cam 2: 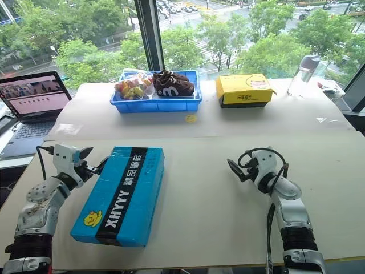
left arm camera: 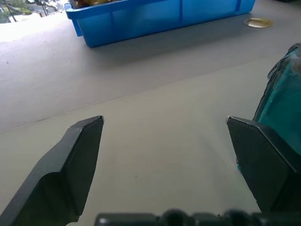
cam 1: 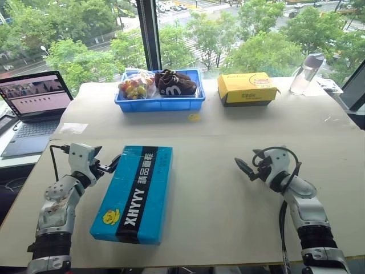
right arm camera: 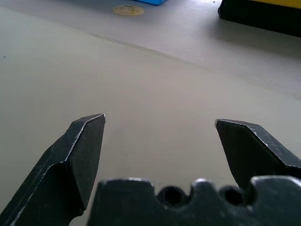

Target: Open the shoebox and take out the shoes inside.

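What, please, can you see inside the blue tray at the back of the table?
The tray holds dark brown shoes and a clear bag of colourful pieces. Anything beneath them is hidden.

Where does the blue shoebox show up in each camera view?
Left eye: shoebox lower centre-left, lid shut.
Right eye: shoebox lower left, lid shut.
Left wrist: its blue corner shows past one finger.
Right wrist: not here.
Shared landmark: yellow disc on the table.
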Available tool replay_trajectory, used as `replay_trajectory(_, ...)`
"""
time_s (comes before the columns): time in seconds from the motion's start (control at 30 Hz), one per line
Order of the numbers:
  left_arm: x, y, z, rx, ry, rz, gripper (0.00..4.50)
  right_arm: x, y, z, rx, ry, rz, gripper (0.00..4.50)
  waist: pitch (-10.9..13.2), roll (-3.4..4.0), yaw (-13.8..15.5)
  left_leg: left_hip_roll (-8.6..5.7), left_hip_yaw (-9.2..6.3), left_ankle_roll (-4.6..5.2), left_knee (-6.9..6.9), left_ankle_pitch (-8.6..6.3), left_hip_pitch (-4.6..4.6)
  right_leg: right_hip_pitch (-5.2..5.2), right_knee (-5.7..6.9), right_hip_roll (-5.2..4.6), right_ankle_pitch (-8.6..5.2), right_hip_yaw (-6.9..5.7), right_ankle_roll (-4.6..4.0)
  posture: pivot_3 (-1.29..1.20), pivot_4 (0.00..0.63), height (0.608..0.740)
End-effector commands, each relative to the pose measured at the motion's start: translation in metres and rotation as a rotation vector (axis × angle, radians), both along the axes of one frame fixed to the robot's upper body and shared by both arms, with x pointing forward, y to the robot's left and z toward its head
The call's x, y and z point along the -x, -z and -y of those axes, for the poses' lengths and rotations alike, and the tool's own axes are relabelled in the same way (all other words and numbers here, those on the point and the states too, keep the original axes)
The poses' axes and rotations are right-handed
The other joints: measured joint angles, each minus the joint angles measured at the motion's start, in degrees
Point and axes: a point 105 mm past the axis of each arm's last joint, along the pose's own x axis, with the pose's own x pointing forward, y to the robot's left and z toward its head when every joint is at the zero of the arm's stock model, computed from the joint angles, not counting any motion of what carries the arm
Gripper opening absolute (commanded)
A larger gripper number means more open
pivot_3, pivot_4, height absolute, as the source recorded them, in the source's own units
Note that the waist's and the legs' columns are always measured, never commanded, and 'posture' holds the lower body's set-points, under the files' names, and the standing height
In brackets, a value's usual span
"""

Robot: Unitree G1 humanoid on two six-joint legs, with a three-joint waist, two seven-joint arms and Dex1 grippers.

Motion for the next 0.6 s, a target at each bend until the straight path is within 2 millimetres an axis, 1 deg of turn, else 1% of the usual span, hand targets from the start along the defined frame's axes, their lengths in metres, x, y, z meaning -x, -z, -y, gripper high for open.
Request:
replay_trajectory(0.03,0.002,-0.014,-0.008,-0.016,-0.028,0.073,4.50,-0.002,-0.015,0.003,0.025,0.004,0.069,4.46,0.0,0.00,0.0,0.00,0.00,0.00,0.00,0.00,0.00,0.00,0.00,0.00,0.00,0.00,0.00,0.00,0.150,0.740)
replay_trajectory(0.1,0.004,-0.012,-0.016,-0.049,-0.041,0.082,4.50,-0.003,-0.022,0.001,0.042,-0.015,0.083,4.46,0.0,0.00,0.0,0.03,0.00,0.00,0.00,0.00,0.00,-0.01,-0.01,0.03,0.00,0.00,-0.01,0.00,0.150,0.740)
replay_trajectory(0.17,0.006,-0.010,-0.017,-0.084,-0.017,0.078,4.50,-0.002,-0.028,-0.005,0.049,-0.054,0.090,4.46,0.0,0.00,-0.1,0.06,0.01,-0.02,0.00,0.00,0.00,-0.01,-0.02,0.05,0.02,0.01,-0.03,0.00,0.150,0.740)
replay_trajectory(0.23,0.008,-0.009,-0.017,-0.093,0.008,0.078,3.97,0.002,-0.031,-0.014,0.048,-0.115,0.089,3.95,0.0,0.00,-0.1,0.11,0.02,-0.03,0.00,-0.01,0.00,-0.02,-0.03,0.10,0.04,0.01,-0.06,0.00,0.150,0.740)
replay_trajectory(0.27,0.009,-0.009,-0.017,-0.095,0.017,0.078,3.77,0.003,-0.032,-0.017,0.046,-0.131,0.089,3.76,0.0,0.00,0.0,0.15,0.02,-0.04,0.00,-0.01,0.00,-0.02,-0.03,0.14,0.04,0.01,-0.08,0.00,0.150,0.740)
replay_trajectory(0.3,0.010,-0.008,-0.017,-0.097,0.031,0.075,3.44,0.007,-0.034,-0.028,0.032,-0.182,0.083,3.44,0.0,0.00,0.0,0.20,0.02,-0.05,0.00,-0.02,0.00,-0.01,-0.04,0.18,0.05,0.00,-0.09,0.00,0.150,0.740)
replay_trajectory(0.33,0.012,-0.008,-0.018,-0.097,0.040,0.074,3.00,0.010,-0.036,-0.037,0.028,-0.225,0.080,3.05,0.0,0.00,-0.1,0.24,0.02,-0.06,0.00,-0.03,0.00,0.00,-0.05,0.22,0.07,0.00,-0.12,0.00,0.150,0.740)
replay_trajectory(0.37,0.013,-0.008,-0.018,-0.101,0.051,0.070,2.81,0.013,-0.038,-0.047,0.023,-0.264,0.076,2.85,0.0,0.00,-0.1,0.28,0.03,-0.07,0.00,-0.04,-0.01,-0.02,-0.07,0.26,0.09,0.00,-0.16,0.00,0.150,0.740)
replay_trajectory(0.4,0.015,-0.007,-0.017,-0.112,0.067,0.065,2.37,0.016,-0.039,-0.056,0.017,-0.299,0.071,2.38,0.0,0.00,-0.1,0.35,0.04,-0.09,0.00,-0.05,-0.01,-0.02,-0.08,0.32,0.12,0.01,-0.20,0.00,0.150,0.740)
replay_trajectory(0.43,0.018,-0.006,-0.016,-0.126,0.092,0.055,2.01,0.019,-0.039,-0.067,0.018,-0.341,0.062,2.03,0.0,0.00,-0.1,0.44,0.05,-0.11,0.00,-0.08,-0.01,-0.02,-0.11,0.40,0.15,0.01,-0.25,0.00,0.150,0.740)
replay_trajectory(0.47,0.022,-0.004,-0.014,-0.138,0.120,0.042,1.45,0.022,-0.039,-0.077,0.018,-0.376,0.053,1.52,0.0,0.00,-0.1,0.55,0.05,-0.17,0.00,-0.11,0.00,-0.03,-0.13,0.51,0.19,0.01,-0.31,0.00,0.150,0.740)
replay_trajectory(0.5,0.025,-0.003,-0.013,-0.145,0.145,0.031,1.28,0.024,-0.039,-0.084,0.017,-0.404,0.046,1.35,0.0,0.00,-0.2,0.61,0.05,-0.19,0.00,-0.14,0.02,-0.04,-0.12,0.57,0.19,0.01,-0.32,0.00,0.150,0.740)
replay_trajectory(0.53,0.029,-0.001,-0.010,-0.147,0.178,0.011,0.82,0.027,-0.038,-0.093,0.012,-0.436,0.036,0.90,0.0,0.00,-0.2,0.63,0.05,-0.19,0.00,-0.16,0.03,-0.06,-0.09,0.59,0.19,0.01,-0.33,0.00,0.150,0.740)
replay_trajectory(0.57,0.033,0.000,-0.008,-0.155,0.211,-0.005,0.56,0.029,-0.038,-0.100,0.006,-0.464,0.027,0.68,0.0,0.00,-0.2,0.66,0.05,-0.19,0.00,-0.19,0.02,-0.08,-0.09,0.62,0.20,0.01,-0.34,0.00,0.150,0.740)
replay_trajectory(0.6,0.037,0.003,-0.005,-0.159,0.246,-0.029,0.16,0.032,-0.038,-0.108,0.003,-0.499,0.016,0.32,0.0,0.01,-0.1,0.66,0.05,-0.18,0.00,-0.20,0.01,-0.11,-0.08,0.62,0.21,0.01,-0.35,0.00,0.150,0.740)
